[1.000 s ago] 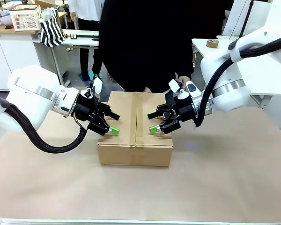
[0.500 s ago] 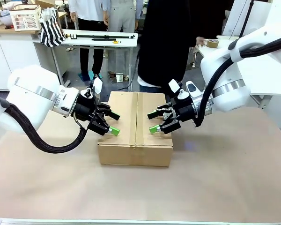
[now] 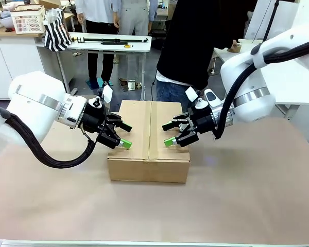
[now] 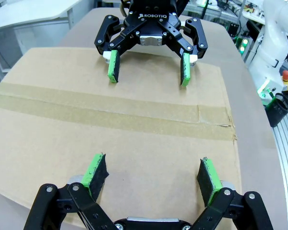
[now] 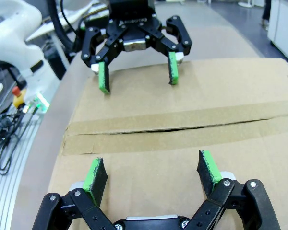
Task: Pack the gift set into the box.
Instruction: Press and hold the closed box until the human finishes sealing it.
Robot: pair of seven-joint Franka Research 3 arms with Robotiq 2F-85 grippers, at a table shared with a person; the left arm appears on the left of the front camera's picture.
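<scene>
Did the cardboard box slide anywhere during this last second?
No. The box sits where it was, its front corners at the same spots on the paper-covered table.

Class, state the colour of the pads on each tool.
Green pads, clearest in the left wrist view.

The front camera stands on the robot's side, fairly high, and looks across the table (image 3: 257,206) toward the person (image 3: 195,46) at 12 o'clock. The left wrist camera sits close over the box (image 4: 134,139), behind the left gripper (image 4: 151,167), and faces the right gripper (image 4: 149,80) at 12 o'clock. The right wrist camera looks the opposite way. All three share the taped box top.
</scene>
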